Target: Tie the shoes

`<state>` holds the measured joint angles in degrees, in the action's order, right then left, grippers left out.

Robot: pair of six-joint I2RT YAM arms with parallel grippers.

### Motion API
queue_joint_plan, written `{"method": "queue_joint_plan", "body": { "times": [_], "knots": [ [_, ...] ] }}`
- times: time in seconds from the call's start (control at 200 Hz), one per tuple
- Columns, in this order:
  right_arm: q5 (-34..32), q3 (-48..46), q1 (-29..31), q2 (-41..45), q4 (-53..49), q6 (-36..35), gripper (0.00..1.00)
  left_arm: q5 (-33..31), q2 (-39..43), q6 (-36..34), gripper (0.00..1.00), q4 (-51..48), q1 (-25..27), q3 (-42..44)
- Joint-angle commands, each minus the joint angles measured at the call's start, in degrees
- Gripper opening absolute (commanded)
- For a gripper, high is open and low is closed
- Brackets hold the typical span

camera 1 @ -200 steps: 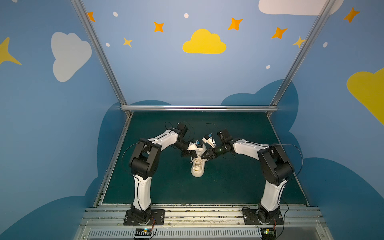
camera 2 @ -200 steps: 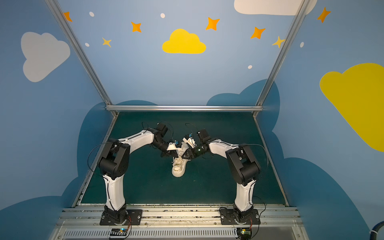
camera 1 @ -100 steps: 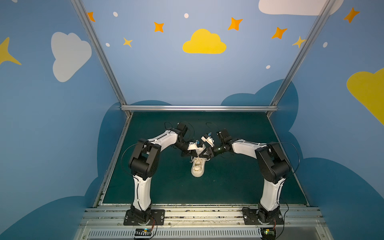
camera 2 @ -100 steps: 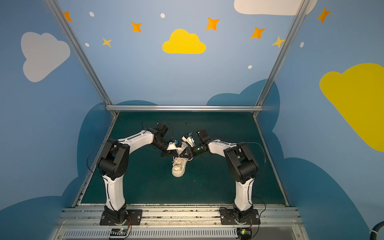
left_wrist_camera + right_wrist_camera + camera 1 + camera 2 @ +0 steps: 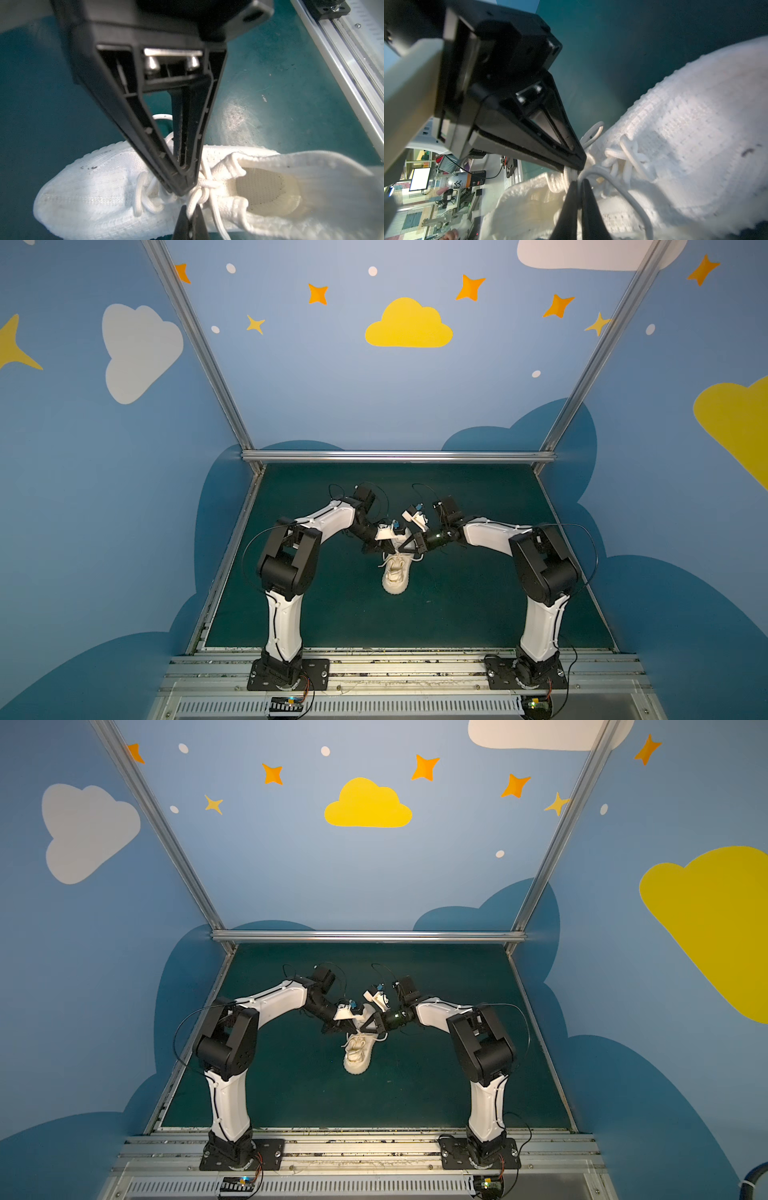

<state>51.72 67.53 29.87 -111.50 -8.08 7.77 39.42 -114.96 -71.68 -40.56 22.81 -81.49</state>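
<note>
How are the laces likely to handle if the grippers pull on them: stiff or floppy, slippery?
Probably floppy: the laces curl in loose loops over the sneaker. Their round woven cord looks grippy enough, yet thin, so it could slide from the shut left gripper or right gripper. Pulling may drag the light-looking sneaker too.

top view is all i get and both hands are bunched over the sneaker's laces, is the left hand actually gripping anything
observer: Yes. The left wrist view shows the left hand shut, its tips pinching the laces at the knot.
operator: and the right hand
observer: Shut too. In the right wrist view the right hand nips a strand of the laces, facing the left hand's tips across the knot.
operator: anything inside the sneaker
observer: No. The left wrist view looks into the sneaker, and its insole is bare.
</note>
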Motion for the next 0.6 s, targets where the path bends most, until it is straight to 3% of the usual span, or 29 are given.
{"method": "queue_joint_plan", "body": {
  "times": [0.0,0.095,0.22,0.591],
  "knots": [
    [0.48,-1.00,-0.61,2.17,0.79,1.35,0.08,1.36,2.15,-0.38,0.03,-0.88,-0.29,0.55],
    [0.83,-1.87,-1.06,3.26,1.98,2.54,0.08,1.10,2.25,-0.57,0.03,-1.09,-0.24,0.63],
    [1.07,-2.09,-1.18,3.75,1.87,2.94,0.00,1.05,2.28,-1.00,0.03,-1.37,-0.31,0.63],
    [-1.26,-5.16,-1.59,6.53,1.86,4.07,0.00,-1.54,3.34,-2.39,0.03,-2.24,-0.38,0.29]
  ]
}}
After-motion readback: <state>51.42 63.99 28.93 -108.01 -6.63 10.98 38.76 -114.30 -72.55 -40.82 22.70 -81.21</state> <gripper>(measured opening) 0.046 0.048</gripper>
